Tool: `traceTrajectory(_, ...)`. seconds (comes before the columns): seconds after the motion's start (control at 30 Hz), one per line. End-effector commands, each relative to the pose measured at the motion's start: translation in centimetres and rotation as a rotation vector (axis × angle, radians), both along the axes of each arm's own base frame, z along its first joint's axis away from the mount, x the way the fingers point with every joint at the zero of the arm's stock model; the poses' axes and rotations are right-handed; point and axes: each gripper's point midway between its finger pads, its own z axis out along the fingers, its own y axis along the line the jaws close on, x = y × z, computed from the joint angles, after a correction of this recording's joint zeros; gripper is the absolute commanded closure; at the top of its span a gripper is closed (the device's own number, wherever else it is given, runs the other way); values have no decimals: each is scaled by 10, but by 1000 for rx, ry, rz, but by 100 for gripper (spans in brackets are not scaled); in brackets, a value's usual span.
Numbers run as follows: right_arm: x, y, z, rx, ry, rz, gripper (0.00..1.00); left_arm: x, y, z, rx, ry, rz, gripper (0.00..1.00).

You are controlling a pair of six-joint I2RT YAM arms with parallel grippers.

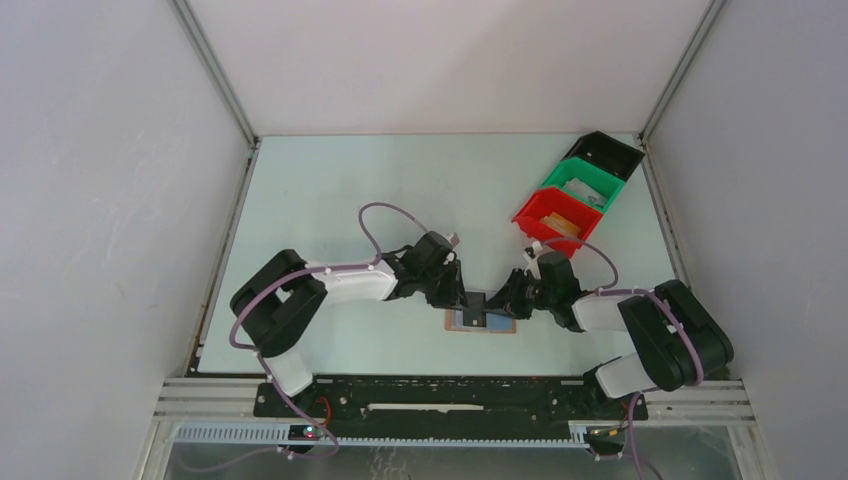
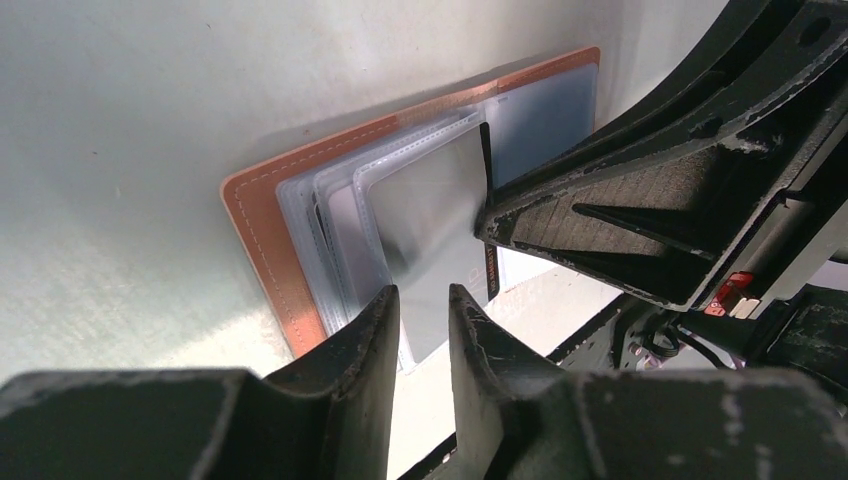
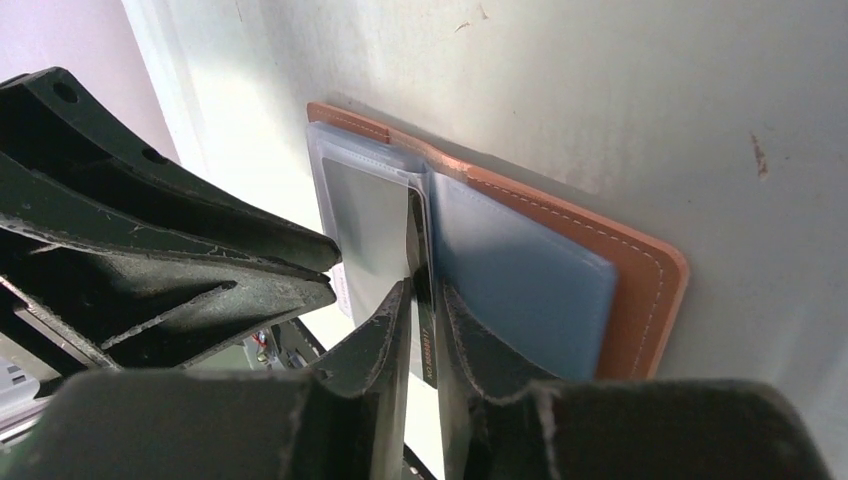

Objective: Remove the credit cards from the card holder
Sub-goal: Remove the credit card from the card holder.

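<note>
**A:** Where is the card holder?

**B:** The card holder lies open and flat on the table. In the overhead view it is at about 6 o'clock from the table's middle, close to the near edge. Its brown leather faces down and its pale blue-grey lining faces up. A fan of clear sleeves rises from the fold.

**A:** And the right gripper?

**B:** The right gripper reaches the holder from about 2 o'clock. Its fingers are pinched on a black card. The card lies in the top sleeve, with its edge sticking out beside the blue-grey pocket. Small print shows along the card's edge but is too small to read.

**A:** What about the left gripper?

**B:** The left gripper comes in from about 10 o'clock. Its tips are at the left edge of the top sleeve, across the card from the right one's. Its fingers stand a narrow slit apart. The corner of a sleeve shows through that slit, but I cannot tell whether they clamp it or only rest there.

**A:** Are any other cards visible?

**B:** The sleeves look grey and glossy. I cannot tell whether other cards sit inside them.

**A:** What else is on the table?

**B:** Three bins stand in a diagonal row at about 2 o'clock, well apart from the holder. The red bin is nearest, then the green bin, and the black bin is farthest back.
</note>
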Motion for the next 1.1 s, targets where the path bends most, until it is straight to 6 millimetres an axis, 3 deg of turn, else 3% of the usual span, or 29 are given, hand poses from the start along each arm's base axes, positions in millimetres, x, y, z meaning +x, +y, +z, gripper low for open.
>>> traceTrajectory(0.0, -4, 5, -2, 30, -2, 12, 80, -3, 9, -23, 91, 13, -8, 70)
traceTrajectory(0.3, -3, 4, 9, 83, -23, -8, 100, -3, 11, -26, 107, 18, 4, 72)
traceTrajectory(1.07, -3, -22, 19, 90, -48, -56, 100, 0, 18, -34, 120, 50, 28, 73)
